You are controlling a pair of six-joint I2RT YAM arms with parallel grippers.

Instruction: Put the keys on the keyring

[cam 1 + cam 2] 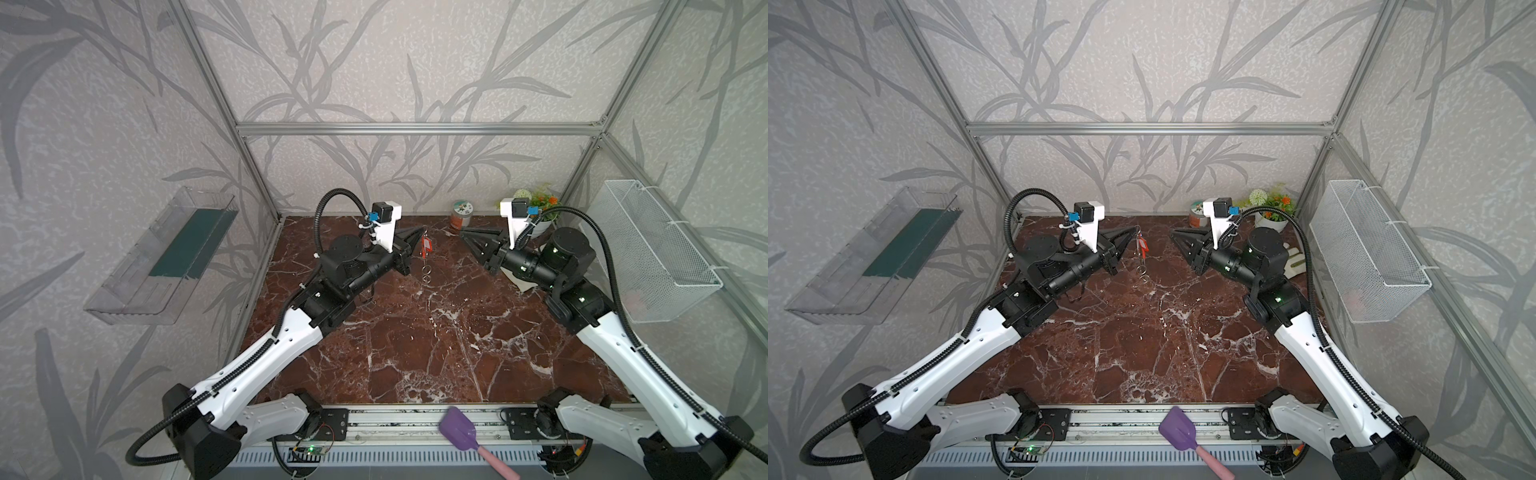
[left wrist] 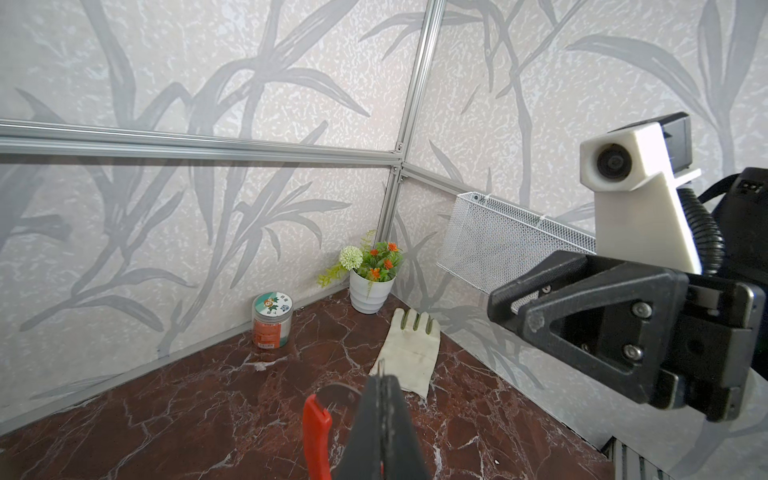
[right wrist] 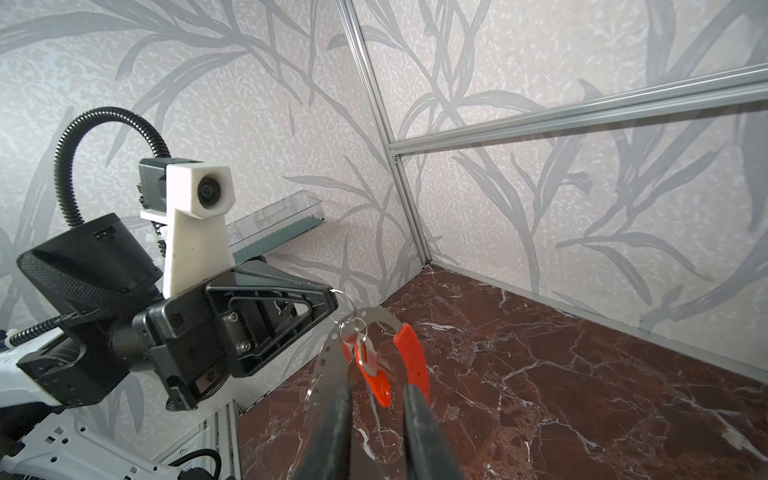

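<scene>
right wrist view: the left end effector (image 3: 332, 297) is clamped on the top of the keyring (image 3: 330, 361), and the key tag (image 3: 376, 382) dangles from the band. the right end effector (image 3: 377, 390) stands slightly parted, empty. left wrist view: closed jaws, with the hoop's red section beside them. in both top views the keyring hangs above the marble surface (image 1: 415, 353), apart from the right end effector.

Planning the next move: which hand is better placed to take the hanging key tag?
Probably right: the right hand is empty, open, facing the key tag; the left hand is shut on the keyring.
</scene>
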